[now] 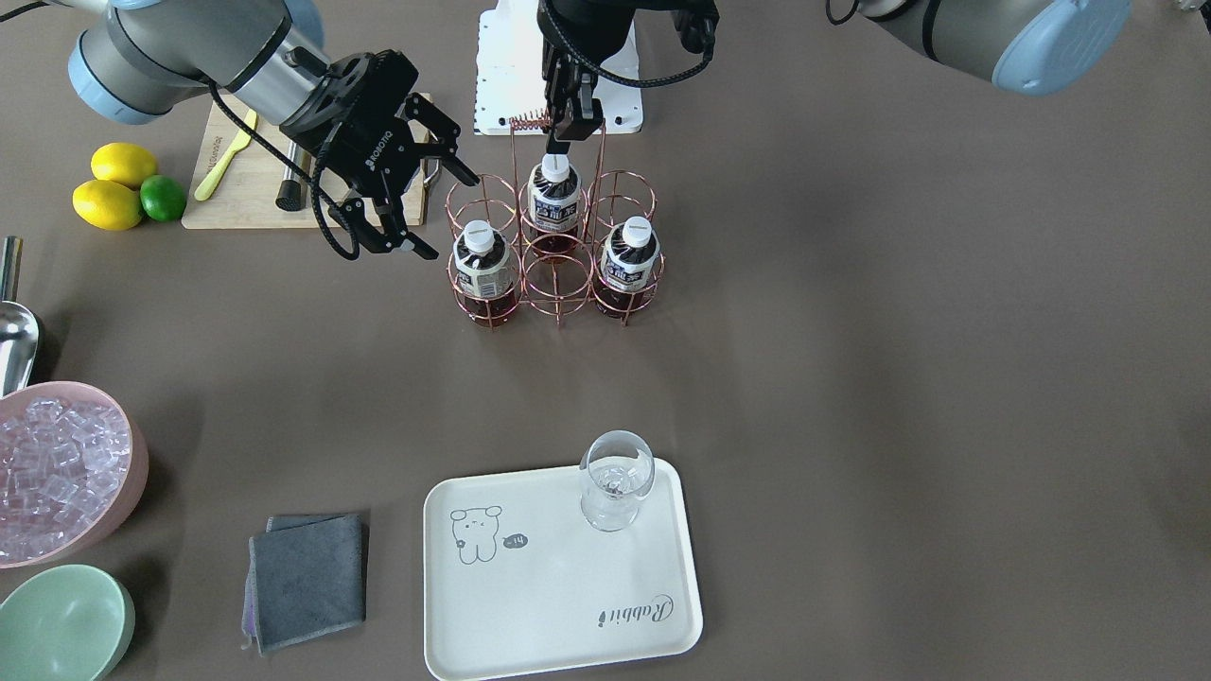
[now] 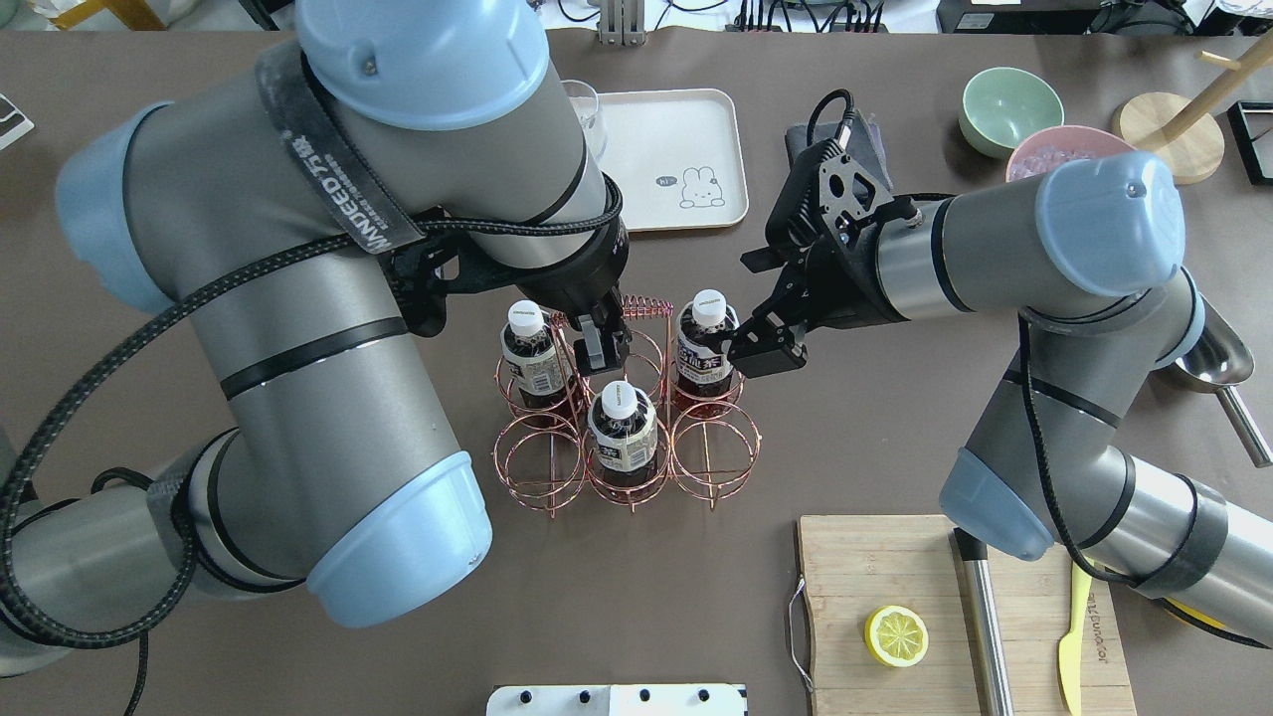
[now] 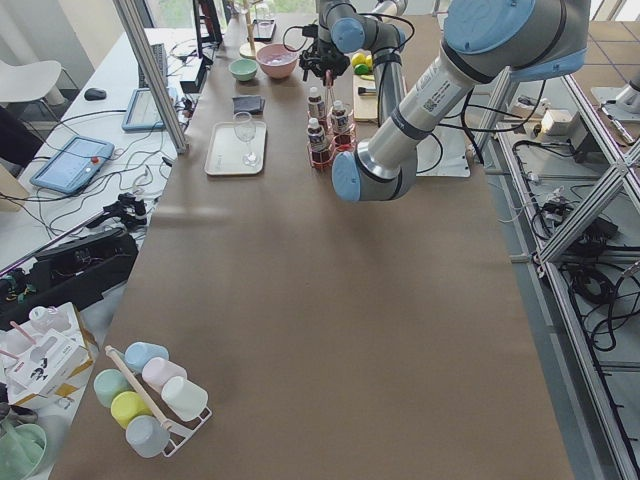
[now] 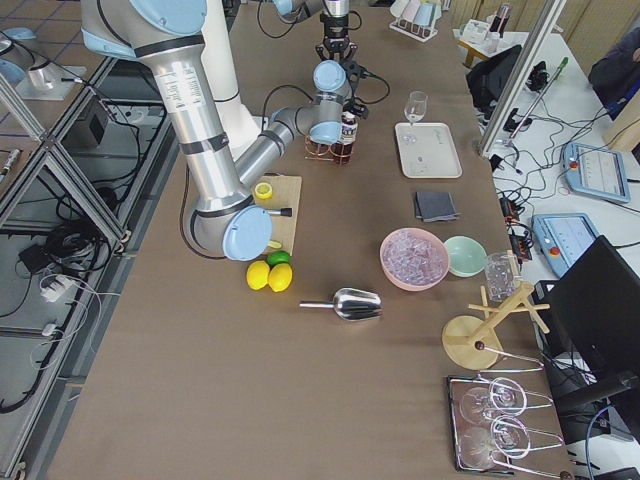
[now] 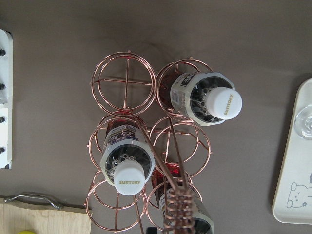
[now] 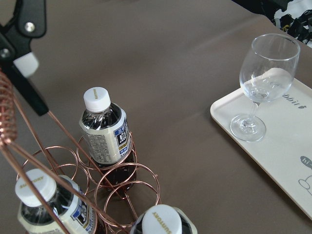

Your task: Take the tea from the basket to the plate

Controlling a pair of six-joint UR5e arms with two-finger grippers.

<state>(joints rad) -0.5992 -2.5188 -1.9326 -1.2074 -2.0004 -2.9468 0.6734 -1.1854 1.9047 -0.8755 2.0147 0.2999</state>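
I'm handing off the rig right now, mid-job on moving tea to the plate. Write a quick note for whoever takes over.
Left tool: looks closed on the handle of the basket, above the middle bottle; the grip is not certain.
Right tool: open and empty, beside the end bottle on the robot's right side of the basket.
Things: all three tea bottles stand in basket cells. The plate holds only a wine glass.
Done: no tea is on the plate yet.
Left: grip a bottle, lift it out, set it on the plate clear of the glass.
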